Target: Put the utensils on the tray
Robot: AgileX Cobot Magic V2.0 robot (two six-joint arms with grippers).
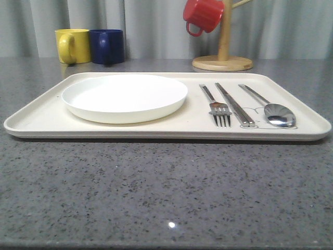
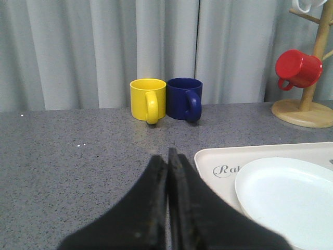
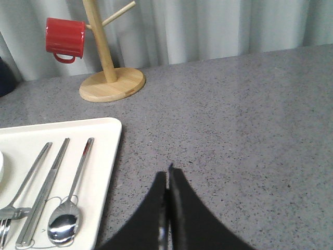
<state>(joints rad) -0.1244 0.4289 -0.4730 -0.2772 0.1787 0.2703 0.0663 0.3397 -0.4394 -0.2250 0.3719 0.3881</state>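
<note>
Front view: cream tray [image 1: 36, 119] lying flat on the grey speckled worktop [image 1: 156, 192]. On its left half, a round white plate [image 1: 125, 97]. On its right half, three utensils side by side, handles pointing away from the camera: fork [image 1: 217, 108] nearest the plate, tines toward the front rim; chopsticks [image 1: 235, 105] just right of it, paired and touching; spoon [image 1: 270, 108] furthest right, bowl toward the front rim. Part of a grey line drawing visible under the spoon bowl. Behind the tray, a yellow mug [image 1: 72, 46] and a dark blue mug [image 1: 107, 46] standing next to each other at the left, a wooden mug tree [image 1: 223, 52] at the right with a red mug [image 1: 203, 15] hung on a peg.

Left wrist view: left gripper [image 2: 168, 156] over bare worktop just beside the tray's corner, black fingers [image 2: 154, 198] pressed together, nothing between them. "Ra" of a script word readable on the tray beside the plate. Yellow and blue mugs further back, handles facing the camera.

Right wrist view: right gripper [image 3: 169, 177] over bare worktop just off the tray's edge, fingers [image 3: 183, 213] pressed together and empty. Spoon, chopsticks and fork lying parallel on the tray near that edge, apart from the gripper. Mug tree with the red mug beyond the tray.
</note>
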